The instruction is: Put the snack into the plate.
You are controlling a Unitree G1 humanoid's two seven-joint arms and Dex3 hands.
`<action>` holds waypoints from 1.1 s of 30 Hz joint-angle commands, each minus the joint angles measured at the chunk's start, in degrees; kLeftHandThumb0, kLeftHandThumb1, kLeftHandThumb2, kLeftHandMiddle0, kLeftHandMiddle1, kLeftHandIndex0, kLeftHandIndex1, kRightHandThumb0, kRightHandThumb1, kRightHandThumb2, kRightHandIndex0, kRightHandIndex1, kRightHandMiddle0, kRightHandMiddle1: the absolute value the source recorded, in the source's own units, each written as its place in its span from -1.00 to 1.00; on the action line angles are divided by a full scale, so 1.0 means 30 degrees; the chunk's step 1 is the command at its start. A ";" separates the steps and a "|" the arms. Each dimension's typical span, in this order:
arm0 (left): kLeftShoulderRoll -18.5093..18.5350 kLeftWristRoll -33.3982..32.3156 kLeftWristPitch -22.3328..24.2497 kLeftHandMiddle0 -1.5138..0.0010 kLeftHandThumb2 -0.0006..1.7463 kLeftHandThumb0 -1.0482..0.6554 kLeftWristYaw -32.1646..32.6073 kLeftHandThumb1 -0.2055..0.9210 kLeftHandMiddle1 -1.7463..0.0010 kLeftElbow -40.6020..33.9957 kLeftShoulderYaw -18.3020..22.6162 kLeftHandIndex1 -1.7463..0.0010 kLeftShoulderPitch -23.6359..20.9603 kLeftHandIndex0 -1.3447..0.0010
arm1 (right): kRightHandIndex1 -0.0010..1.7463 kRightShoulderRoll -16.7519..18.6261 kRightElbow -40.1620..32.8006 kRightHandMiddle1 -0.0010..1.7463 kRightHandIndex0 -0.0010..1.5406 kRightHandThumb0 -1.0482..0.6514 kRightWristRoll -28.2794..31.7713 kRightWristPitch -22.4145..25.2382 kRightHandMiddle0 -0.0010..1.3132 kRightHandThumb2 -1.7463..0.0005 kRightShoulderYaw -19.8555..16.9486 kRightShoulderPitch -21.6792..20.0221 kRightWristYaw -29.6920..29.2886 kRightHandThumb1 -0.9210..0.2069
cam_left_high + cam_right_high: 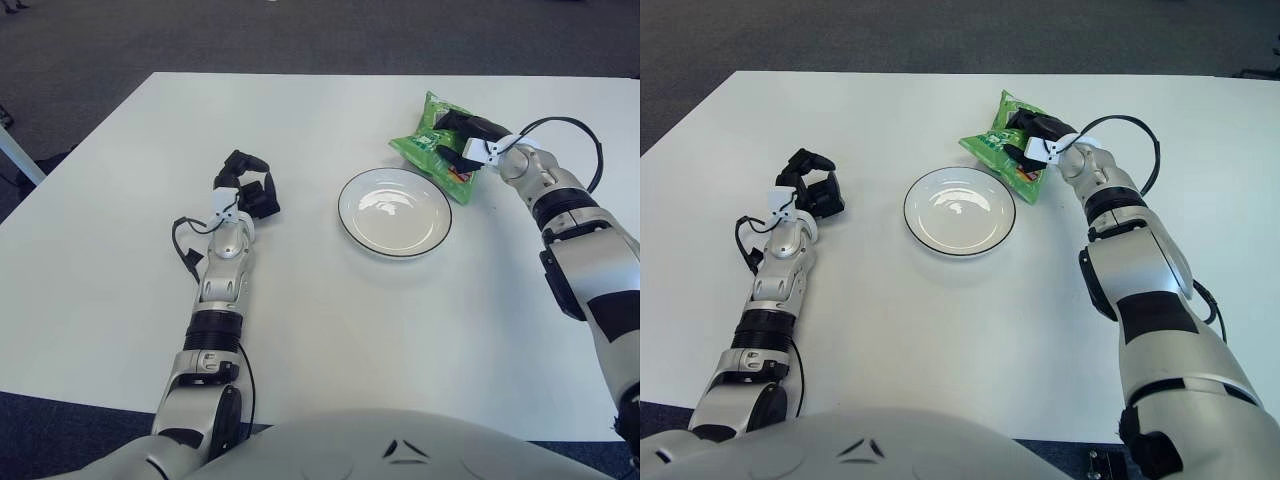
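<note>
The snack [432,148], a green crinkly foil bag, sits toward the far right part of the white table [330,320], just beyond the right rim of the plate [394,211], with the right hand [466,141] open over its right side; it looks light, soft and slippery, likely to crumple, so a pinch across the puffy middle seems safest. The plate is a smooth, glossy white round dish with a dark rim, and the left hand [250,186] shows curled and holding nothing, nearer the left edge
</note>
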 commanded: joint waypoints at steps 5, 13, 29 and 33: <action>-0.0932 0.0191 -0.0332 -0.75 0.59 -0.36 0.0500 -0.18 -1.00 0.1685 -0.0143 -1.00 0.3057 0.01 | -1.00 -0.0272 0.0513 -0.07 -1.00 -0.90 -0.0791 0.1291 -1.00 -0.19 0.0841 0.0994 0.0607 -1.00; -0.1041 0.0083 -0.0073 -0.73 0.59 -0.36 0.0656 -0.18 -1.00 0.1641 -0.0078 -1.00 0.2921 0.02 | -1.00 -0.0625 0.0568 -0.10 -1.00 -0.91 -0.1007 0.1212 -1.00 -0.23 0.1353 0.1177 0.0646 -1.00; -0.0948 0.0155 -0.0106 -0.72 0.59 -0.36 0.0624 -0.18 -1.00 0.1641 -0.0152 -1.00 0.2944 0.02 | -1.00 -0.0956 0.0571 -0.22 -1.00 -0.88 -0.1237 0.1096 -1.00 -0.05 0.2128 0.1803 0.0616 -1.00; -0.0897 0.0175 -0.0359 -0.73 0.60 -0.36 0.0542 -0.20 -1.00 0.1709 -0.0186 -1.00 0.2974 0.01 | -1.00 -0.1056 0.0533 -0.12 -1.00 -0.81 -0.1339 0.1169 -1.00 0.14 0.2317 0.1821 0.0606 -1.00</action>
